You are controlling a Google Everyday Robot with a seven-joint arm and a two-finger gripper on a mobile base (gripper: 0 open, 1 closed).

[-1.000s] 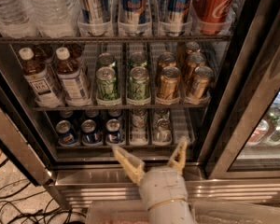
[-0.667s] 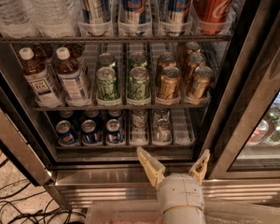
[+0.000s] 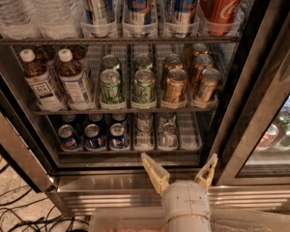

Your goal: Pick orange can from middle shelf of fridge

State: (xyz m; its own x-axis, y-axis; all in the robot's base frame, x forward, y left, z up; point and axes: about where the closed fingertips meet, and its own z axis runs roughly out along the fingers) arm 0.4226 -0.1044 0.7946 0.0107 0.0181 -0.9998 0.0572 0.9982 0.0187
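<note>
I see the thin dark wire middle shelf point(image 3: 121, 111) of the steel-framed glass-door fridge point(image 3: 111, 183). Its clear lanes hold brown tea bottles point(image 3: 41, 79), green cans point(image 3: 111, 86), then the small orange-gold metallic orange cans point(image 3: 175, 86). My gripper point(image 3: 179, 158) hangs below, jaws spread, empty.

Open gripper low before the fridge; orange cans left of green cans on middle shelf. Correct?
No: the camera view shows the orange-gold metal cans right of the green cans on the middle shelf; the open gripper is low before the fridge.

Pincer point(image 3: 179, 157) low centre, arm point(image 3: 186, 208) cut off by bottom edge; rear orange cans point(image 3: 173, 61) half-hidden (labels unreadable).
</note>
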